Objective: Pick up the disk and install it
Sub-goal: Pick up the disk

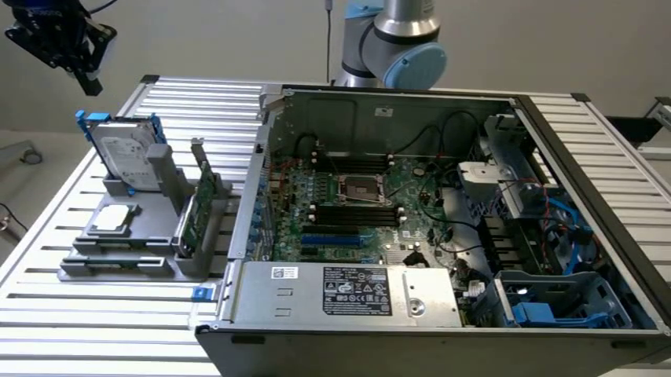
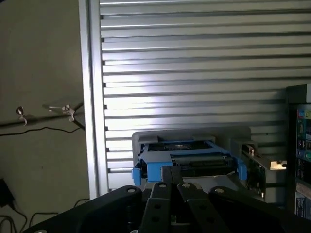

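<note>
Step in hand, by your notebook's judgement: approach to the disk, with no grasp made yet.

Gripper (image 1: 89,78): the jaws are drawn together with nothing between them. It hangs in the air and touches nothing.

Disk (image 1: 128,157): it stands on edge in the grey holder (image 1: 124,255) on the slatted table (image 1: 199,102), label face outward and blue carrier around it. It is not yet lifted and not yet in the open computer case (image 1: 587,149).

Relative to the gripper, the disk is below it and well apart, offset a little toward the case side. In the wrist view the disk's top edge (image 2: 182,158) lies just past the gripper (image 2: 172,180) along the line of sight, roughly centred on it.

Notes for doing this step well:
- You need the jaws spread before descending, because closed as they are they would land on the top edge.
- In the wrist view the jaws seem to close along the top edge, not across the disk's thickness. Check the wrist rotation against the grip you intend.
- Keep the top edge centred on the gripper and come straight down. The disk only leans in its slot and looks easy to tip.
- Watch the neighbours. The green circuit card (image 1: 204,206) stands just beyond the disk, farther from the gripper. The small silver chip (image 1: 113,218) lies flat on the holder near the disk's foot.
- Grip the carrier's sides rather than the label face.
</note>
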You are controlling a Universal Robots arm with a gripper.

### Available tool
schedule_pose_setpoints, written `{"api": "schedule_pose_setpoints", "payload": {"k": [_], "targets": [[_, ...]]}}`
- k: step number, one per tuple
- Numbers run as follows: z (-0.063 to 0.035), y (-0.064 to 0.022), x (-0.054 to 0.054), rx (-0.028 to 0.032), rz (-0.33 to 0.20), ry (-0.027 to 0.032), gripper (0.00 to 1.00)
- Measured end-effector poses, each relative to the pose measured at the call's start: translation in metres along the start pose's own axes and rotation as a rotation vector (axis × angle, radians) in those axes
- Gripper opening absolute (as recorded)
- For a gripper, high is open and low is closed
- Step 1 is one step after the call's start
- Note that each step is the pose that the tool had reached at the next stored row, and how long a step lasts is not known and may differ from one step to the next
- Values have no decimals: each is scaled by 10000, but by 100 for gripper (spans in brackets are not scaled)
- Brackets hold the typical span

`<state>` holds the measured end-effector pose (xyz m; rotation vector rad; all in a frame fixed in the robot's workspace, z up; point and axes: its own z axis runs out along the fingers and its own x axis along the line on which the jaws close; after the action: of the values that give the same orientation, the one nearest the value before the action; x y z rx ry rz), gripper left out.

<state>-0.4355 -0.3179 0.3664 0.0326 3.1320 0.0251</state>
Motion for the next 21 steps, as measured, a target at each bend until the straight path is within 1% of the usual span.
{"api": "schedule_pose_setpoints", "payload": {"k": [21], "targets": [[20, 0, 0, -35, -3819, 61, 11]]}}
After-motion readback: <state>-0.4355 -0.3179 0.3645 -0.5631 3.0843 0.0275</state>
